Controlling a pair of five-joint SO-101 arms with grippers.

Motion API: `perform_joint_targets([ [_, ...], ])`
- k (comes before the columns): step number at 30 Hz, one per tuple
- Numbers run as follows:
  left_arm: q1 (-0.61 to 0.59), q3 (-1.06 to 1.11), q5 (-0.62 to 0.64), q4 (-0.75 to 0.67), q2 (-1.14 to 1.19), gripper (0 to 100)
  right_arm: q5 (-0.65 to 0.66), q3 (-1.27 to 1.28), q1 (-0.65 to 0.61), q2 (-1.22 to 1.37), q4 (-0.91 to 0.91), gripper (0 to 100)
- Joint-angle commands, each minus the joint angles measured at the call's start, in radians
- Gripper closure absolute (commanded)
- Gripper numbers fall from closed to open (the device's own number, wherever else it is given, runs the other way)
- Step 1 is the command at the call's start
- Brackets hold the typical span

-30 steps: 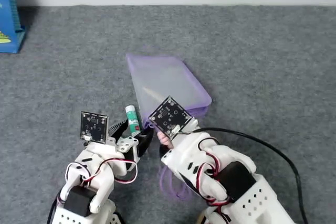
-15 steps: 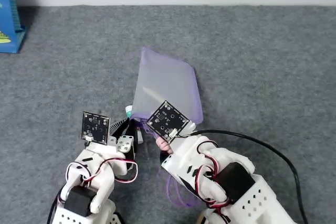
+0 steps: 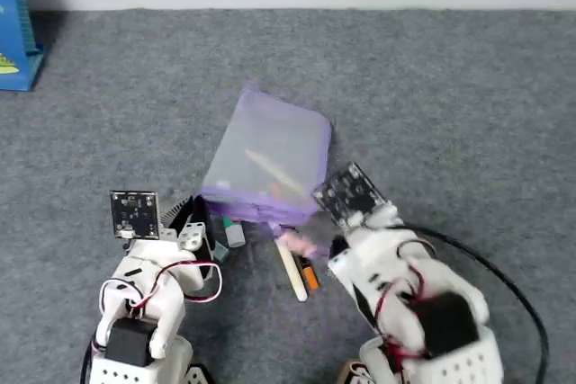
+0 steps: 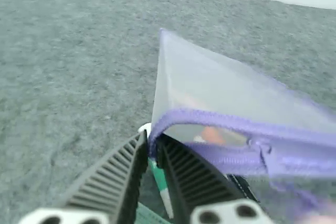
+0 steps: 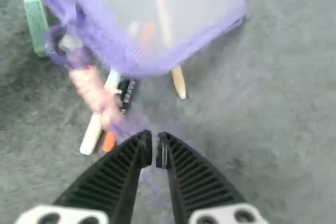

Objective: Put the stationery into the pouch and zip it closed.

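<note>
The translucent purple pouch (image 3: 270,155) lies mid-table, a pencil (image 3: 265,166) and an orange item showing through it. My left gripper (image 3: 205,225) is shut on the pouch's zipper edge (image 4: 153,139) at its corner. The zipper pull (image 4: 261,144) sits partway along the zipper. A pink tassel (image 5: 93,90) runs from the pull toward my right gripper (image 5: 154,148), which is shut on a blurred purple cord. On the carpet in front of the pouch lie a white pen (image 3: 292,269), an orange marker (image 3: 308,274) and a green glue stick (image 3: 234,236).
A blue box (image 3: 13,33) stands at the far left edge by the wall. Grey carpet (image 3: 450,96) lies open to the right of and behind the pouch. A black cable (image 3: 504,281) trails from the right arm.
The right arm has swung to the right, pulling the tassel. The pouch has turned and shifted, uncovering the pen and marker. The left arm has moved slightly left, still gripping the pouch.
</note>
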Motion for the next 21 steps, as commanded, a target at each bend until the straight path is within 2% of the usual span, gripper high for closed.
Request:
perform_joint_targets([
  [1,-0.014,-0.015,0.011,-0.026,-0.015,99,0.035,-0.041,0.024,-0.085,0.039,99.1],
  [9,-0.014,-0.013,0.012,-0.026,-0.015,99,-0.008,-0.040,0.010,-0.127,0.067,98.9],
  [12,-0.014,-0.013,0.044,-0.026,-0.015,99,-0.101,-0.035,-0.102,-0.127,0.053,94.9],
  [17,-0.014,-0.015,0.054,-0.026,-0.015,99,-0.281,-0.009,-0.371,-0.125,-0.012,78.1],
  [21,-0.014,-0.012,0.054,-0.026,-0.015,99,-0.295,0.153,-0.455,-0.125,-0.199,77.9],
])
